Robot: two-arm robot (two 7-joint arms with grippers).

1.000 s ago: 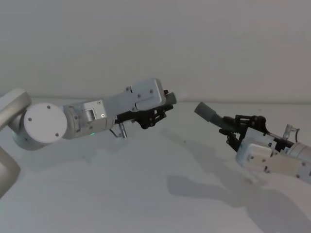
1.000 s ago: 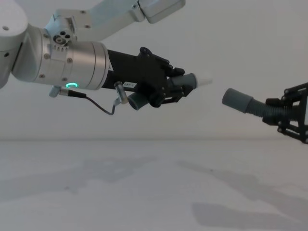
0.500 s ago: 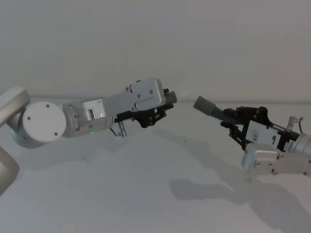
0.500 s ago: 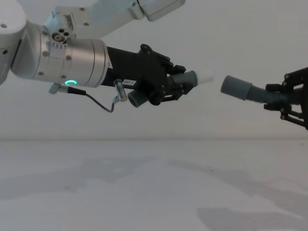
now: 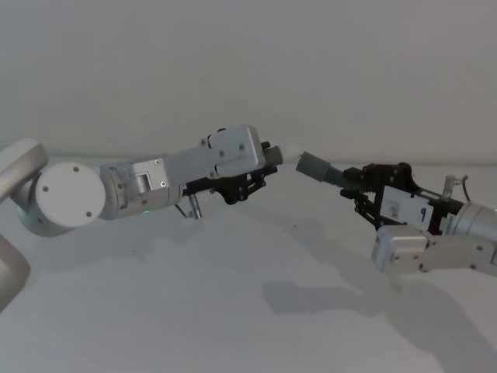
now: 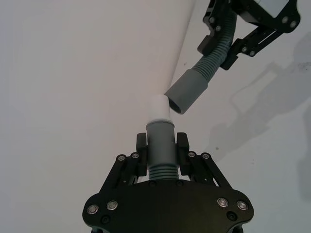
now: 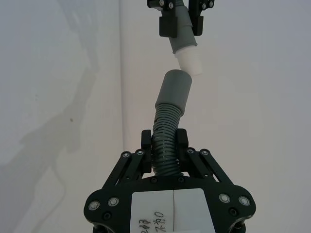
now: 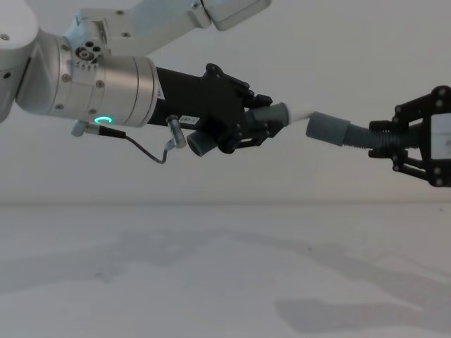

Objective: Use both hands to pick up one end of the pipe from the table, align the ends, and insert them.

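As right gripper point(image 7: 164, 141) closed in, hose cuff point(image 8: 328, 129) nears elbow tip point(image 8: 300, 113).

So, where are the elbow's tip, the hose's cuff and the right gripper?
elbow's tip point(image 6: 158, 109): left wrist view, its pale side.
hose's cuff point(image 6: 188, 91): left wrist view, its smooth wall.
right gripper point(image 7: 164, 140): right wrist view, midway between fingertips.

The left gripper point(image 8: 261, 121) hides most of the elbow point(image 8: 276, 115); the right gripper point(image 8: 396, 139) covers the back of the hose point(image 8: 356, 135).
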